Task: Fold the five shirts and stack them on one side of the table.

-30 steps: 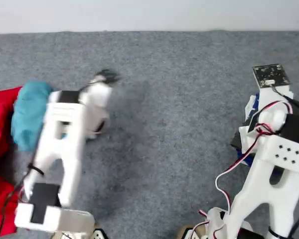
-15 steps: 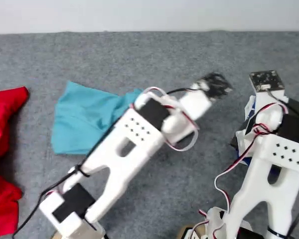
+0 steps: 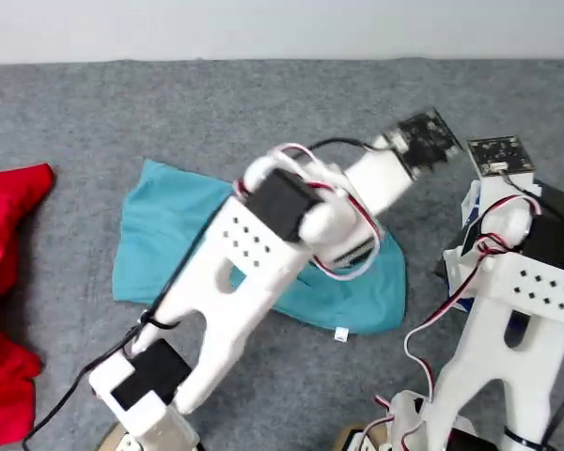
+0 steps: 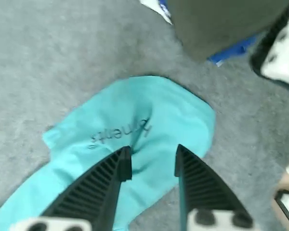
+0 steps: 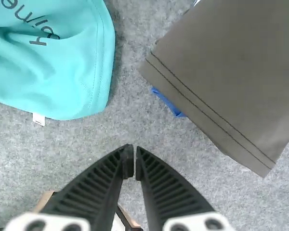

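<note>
Across the grey carpeted counter (image 3: 263, 113) the big change is the teal cotton shirt (image 3: 160, 235). A second ago it was a bunched lump at the left edge, beside the red shirt (image 3: 5, 282). Now it is dragged out long across the middle, and its far end lies near the right arm's base. My read: that is the spread-out stage, with no fold made on it yet.

The white left arm (image 3: 254, 282) did the hauling, swinging from the left edge to lie diagonally over the cloth. The red shirt now sits alone, still crumpled, well apart from the action. The right arm (image 3: 517, 301) has not budged.

On the right side, a folded olive-grey shirt (image 5: 231, 72) rests on a blue cloth (image 5: 166, 103), which looks like the stack under way.

The left pincer (image 4: 151, 156) has its jaws parted to a narrow gap, with the tips above the printed teal fabric. It looks like a release rather than a grip. The right pincer (image 5: 130, 159) is pinched together and empty, above bare counter between the teal shirt and the olive one. A small white tag (image 3: 341, 334) pokes out at the teal hem.
</note>
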Tool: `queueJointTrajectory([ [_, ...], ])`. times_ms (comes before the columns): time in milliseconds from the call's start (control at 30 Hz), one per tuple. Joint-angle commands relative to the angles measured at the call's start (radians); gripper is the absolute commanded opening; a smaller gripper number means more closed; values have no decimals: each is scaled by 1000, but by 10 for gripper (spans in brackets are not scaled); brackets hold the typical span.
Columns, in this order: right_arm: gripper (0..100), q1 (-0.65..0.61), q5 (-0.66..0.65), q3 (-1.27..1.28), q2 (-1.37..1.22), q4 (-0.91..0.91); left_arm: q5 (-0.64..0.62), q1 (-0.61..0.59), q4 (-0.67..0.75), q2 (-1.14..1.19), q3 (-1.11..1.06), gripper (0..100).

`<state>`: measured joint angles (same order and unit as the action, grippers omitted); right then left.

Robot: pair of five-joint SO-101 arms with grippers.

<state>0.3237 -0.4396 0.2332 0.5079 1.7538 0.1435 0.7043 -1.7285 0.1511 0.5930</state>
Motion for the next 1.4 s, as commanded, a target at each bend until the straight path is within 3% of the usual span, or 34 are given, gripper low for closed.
queueJointTrajectory([
  [0,9,13,2,-3,35,38,-2,-104,-28,-12,41,160],
  [200,9,18,2,-3,35,38,104,-279,-29,-126,-136,158],
  [500,9,13,2,-3,35,38,262,-583,-25,-427,-605,159],
  [667,9,13,2,-2,28,38,433,-812,-17,-460,-768,160],
  [867,9,13,2,-2,25,35,661,-1049,132,-394,-912,160],
  [1000,9,13,0,-2,25,35,743,-1086,222,-324,-987,160],
  [1367,9,13,0,-2,33,36,755,-1085,373,-138,-1004,160],
])
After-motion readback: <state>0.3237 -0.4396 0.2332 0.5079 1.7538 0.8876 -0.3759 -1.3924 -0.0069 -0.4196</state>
